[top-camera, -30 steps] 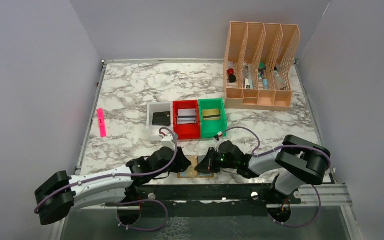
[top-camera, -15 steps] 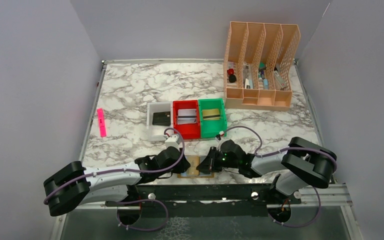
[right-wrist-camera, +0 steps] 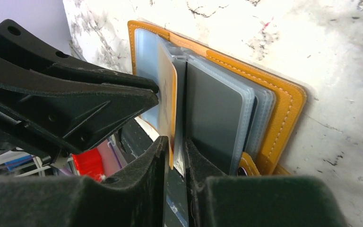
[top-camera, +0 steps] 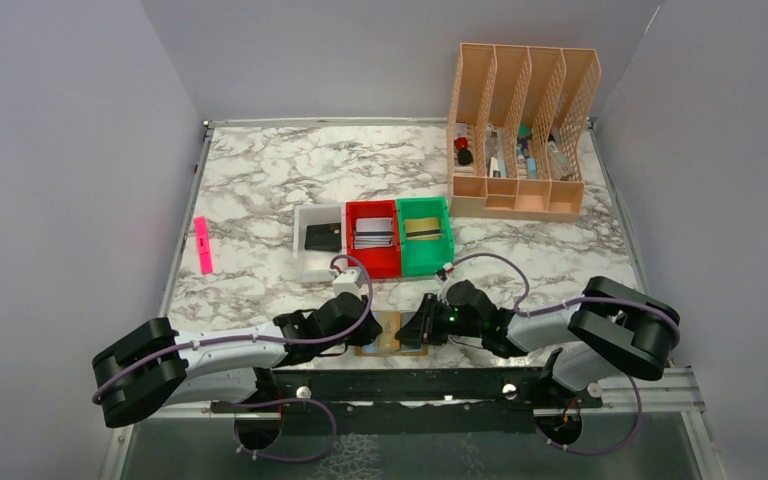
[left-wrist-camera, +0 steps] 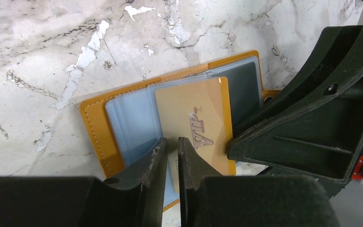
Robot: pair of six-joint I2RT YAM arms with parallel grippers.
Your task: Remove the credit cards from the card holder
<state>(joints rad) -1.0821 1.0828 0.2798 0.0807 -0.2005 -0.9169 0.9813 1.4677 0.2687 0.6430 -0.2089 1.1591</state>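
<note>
As it lies open, the card holder stretches left to right.

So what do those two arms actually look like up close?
Both match: the left arm and right arm have pale grey-white tubes between chunky rounded black joints, each with a thin lilac cable looping along it. The fingers are matte black, wedge-shaped plastic. A small green light glows on the right one's wrist.

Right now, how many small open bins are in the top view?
3, in a row at the centre: the white bin on the left, the red bin in the middle, the green bin on the right. None seems hidden.
</note>
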